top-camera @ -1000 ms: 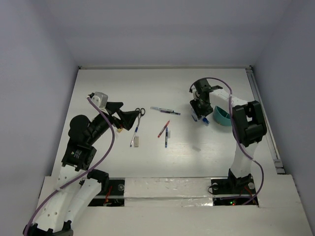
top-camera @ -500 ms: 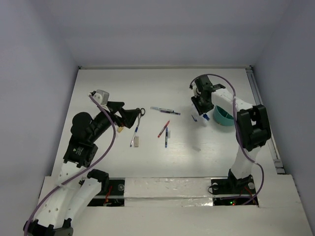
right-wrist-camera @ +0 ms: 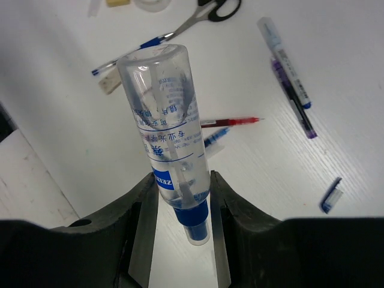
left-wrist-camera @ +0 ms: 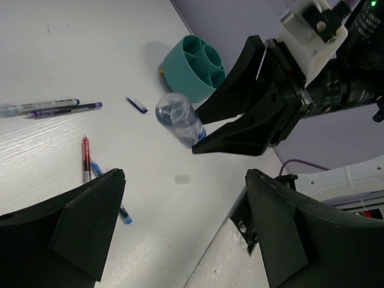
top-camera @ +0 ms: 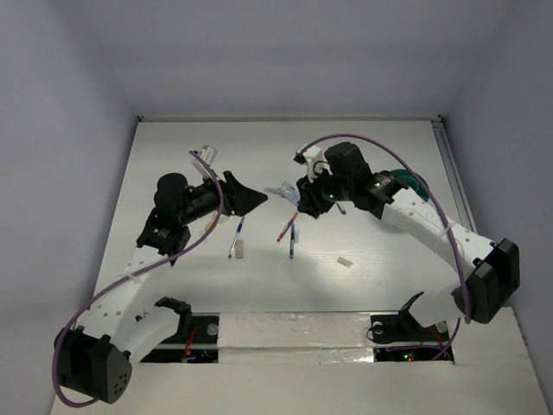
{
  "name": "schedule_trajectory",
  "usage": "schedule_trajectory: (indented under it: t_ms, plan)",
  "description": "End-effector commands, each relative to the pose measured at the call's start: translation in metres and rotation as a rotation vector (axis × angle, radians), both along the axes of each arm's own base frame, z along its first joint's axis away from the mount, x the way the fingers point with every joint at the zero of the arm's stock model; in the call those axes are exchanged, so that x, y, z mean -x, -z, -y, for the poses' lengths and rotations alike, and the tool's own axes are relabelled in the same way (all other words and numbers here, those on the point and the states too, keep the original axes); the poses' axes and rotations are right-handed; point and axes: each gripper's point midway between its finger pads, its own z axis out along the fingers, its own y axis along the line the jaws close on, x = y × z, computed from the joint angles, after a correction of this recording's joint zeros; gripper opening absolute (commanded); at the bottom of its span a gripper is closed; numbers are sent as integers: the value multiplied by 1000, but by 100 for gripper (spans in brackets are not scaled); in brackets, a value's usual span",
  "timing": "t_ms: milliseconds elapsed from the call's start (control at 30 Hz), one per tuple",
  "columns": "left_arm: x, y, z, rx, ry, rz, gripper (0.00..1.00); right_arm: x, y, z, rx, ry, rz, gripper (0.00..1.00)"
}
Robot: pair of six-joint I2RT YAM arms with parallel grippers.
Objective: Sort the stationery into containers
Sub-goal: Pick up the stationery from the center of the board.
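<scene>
Both fingers of the left gripper [top-camera: 257, 197] are spread wide with nothing between them, and it hangs over the table [top-camera: 389, 259] near a blue pen [top-camera: 237, 235] with a small eraser [top-camera: 243, 251] just beside it. A red pen [top-camera: 286, 227] lies farther right. The right gripper [right-wrist-camera: 182, 183] pinches a clear bottle [right-wrist-camera: 168, 114] just above its blue cap, clear of the surface. The teal tub [left-wrist-camera: 180, 75] stands farthest right, its dividers showing, partly hidden behind the right arm [top-camera: 406, 212] in the overhead view.

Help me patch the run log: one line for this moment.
right gripper: shut on clear bottle | left gripper: open, empty | teal tub: upright
</scene>
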Motion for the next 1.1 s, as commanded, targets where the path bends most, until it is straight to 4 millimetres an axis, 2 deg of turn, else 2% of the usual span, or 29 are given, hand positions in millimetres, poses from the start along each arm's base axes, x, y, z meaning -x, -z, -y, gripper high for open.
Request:
schedule_trajectory:
  t_ms: [0, 367, 467, 567, 767, 1067]
  plan:
    - [8, -18, 12, 95, 82, 12, 78, 23, -20, -33, -145, -114, 3, 18]
    - [1, 15, 27, 121, 118, -126, 77, 52, -20, -61, -152, -219, -14, 18]
    - [3, 15, 32, 147, 145, -141, 77, 53, -18, -65, -142, -227, -19, 16]
    - [5, 15, 35, 155, 158, -144, 72, 54, -18, -68, -140, -227, -12, 16]
    - [7, 27, 35, 120, 147, -175, 52, 54, -19, -68, -128, -227, 2, 16]
    - [9, 37, 35, 91, 157, -200, 49, 47, -23, -70, -106, -223, 18, 15]
